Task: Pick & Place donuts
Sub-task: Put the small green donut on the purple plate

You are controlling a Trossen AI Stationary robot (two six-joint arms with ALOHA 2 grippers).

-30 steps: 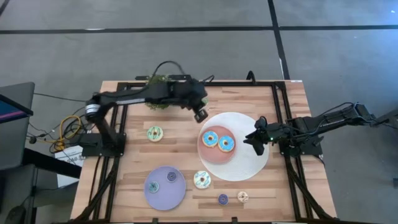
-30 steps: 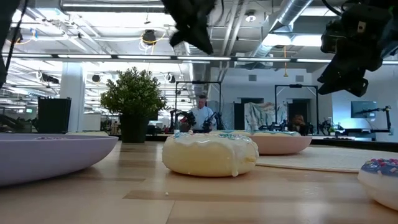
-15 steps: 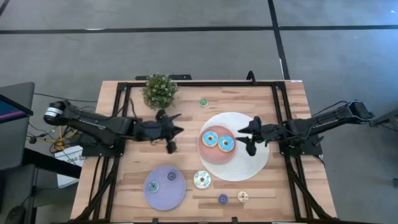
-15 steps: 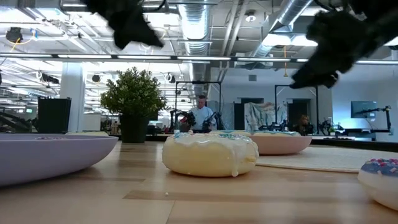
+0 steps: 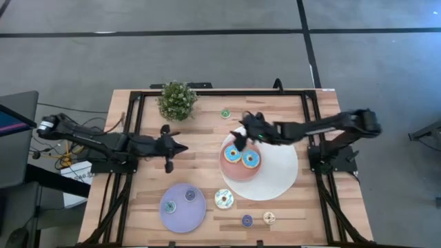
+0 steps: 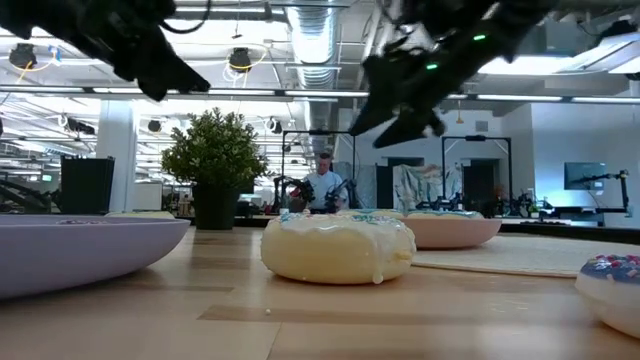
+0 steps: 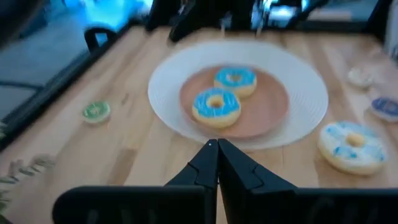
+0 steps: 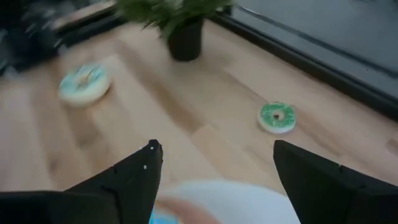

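donuts (image 5: 241, 156) apparently flat, holes upward

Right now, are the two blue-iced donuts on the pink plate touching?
Touching. The left wrist view shows no bare pink plate between the nearer donut and the farther donut.

Blue donuts: I see two tan rings with blue icing (image 5: 232, 153) (image 5: 250, 160), flat, side by side on the pink plate (image 5: 228, 169).
Pale-iced donut: one (image 5: 223, 199) lies flat on the wood, between both plates.
Green donut: tiny (image 5: 225, 113), near the plant (image 5: 176, 100).
Lavender plate (image 5: 182, 214): two tiny rings (image 5: 169, 205) (image 5: 189, 195).
Front edge: purple (image 5: 247, 220) and tan (image 5: 269, 218), side by side.
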